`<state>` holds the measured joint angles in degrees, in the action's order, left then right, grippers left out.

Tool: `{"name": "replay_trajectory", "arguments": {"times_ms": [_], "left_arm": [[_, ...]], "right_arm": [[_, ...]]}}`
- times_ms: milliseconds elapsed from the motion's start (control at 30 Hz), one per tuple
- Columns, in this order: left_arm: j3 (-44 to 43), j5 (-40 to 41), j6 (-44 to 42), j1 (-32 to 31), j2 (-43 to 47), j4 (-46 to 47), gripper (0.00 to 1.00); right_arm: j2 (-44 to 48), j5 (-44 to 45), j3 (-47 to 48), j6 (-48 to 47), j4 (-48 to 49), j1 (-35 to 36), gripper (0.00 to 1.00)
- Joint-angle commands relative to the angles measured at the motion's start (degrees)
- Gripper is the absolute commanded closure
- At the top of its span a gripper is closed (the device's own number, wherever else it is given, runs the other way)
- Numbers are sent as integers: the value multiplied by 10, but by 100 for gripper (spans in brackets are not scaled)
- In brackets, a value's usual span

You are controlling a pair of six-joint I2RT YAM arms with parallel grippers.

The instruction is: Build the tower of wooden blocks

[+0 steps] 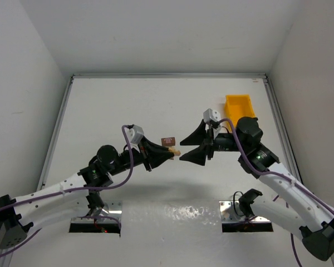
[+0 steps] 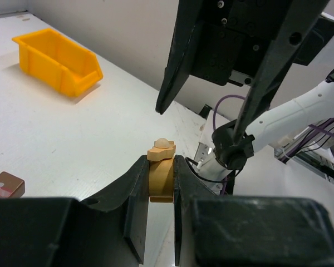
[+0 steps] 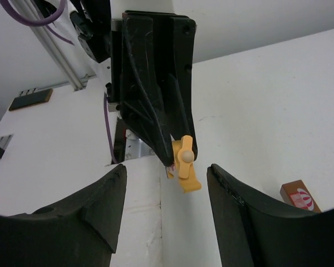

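My left gripper [image 1: 168, 154] is shut on a pale tan wooden piece [image 1: 176, 151] with a round knob on its end, held above the table. In the left wrist view the piece [image 2: 161, 169] sits clamped between the two black fingers [image 2: 134, 192]. Facing it from the right, my right gripper [image 1: 182, 151] stands open, its tips on either side of the piece's free end without touching it. In the right wrist view the piece [image 3: 185, 167] hangs between the wide-apart fingers [image 3: 100, 206]. A dark brown block [image 1: 168, 142] lies on the table just behind the two grippers.
A yellow plastic bin [image 1: 239, 105] stands at the back right, behind the right arm. The brown block [image 3: 300, 197] lies to the left of the right gripper's finger. Two metal base plates [image 1: 96, 214] sit at the near edge. White walls enclose the table.
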<state>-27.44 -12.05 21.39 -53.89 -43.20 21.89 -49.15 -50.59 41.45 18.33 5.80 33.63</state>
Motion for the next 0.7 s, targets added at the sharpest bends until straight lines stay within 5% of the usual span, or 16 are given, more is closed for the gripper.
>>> {"name": "replay_trajectory", "arguments": {"times_ms": [0,400,667], "left_arm": [[-27,-4,7,6,0,40,100],[-23,-46,16,6,-10,83,100],[-22,-48,20,6,-16,84,100]], "right_arm": [[-7,-4,4,-20,3,2,41],[-55,-41,1,11,40,2,38],[-56,-43,-3,20,53,2,54]]}}
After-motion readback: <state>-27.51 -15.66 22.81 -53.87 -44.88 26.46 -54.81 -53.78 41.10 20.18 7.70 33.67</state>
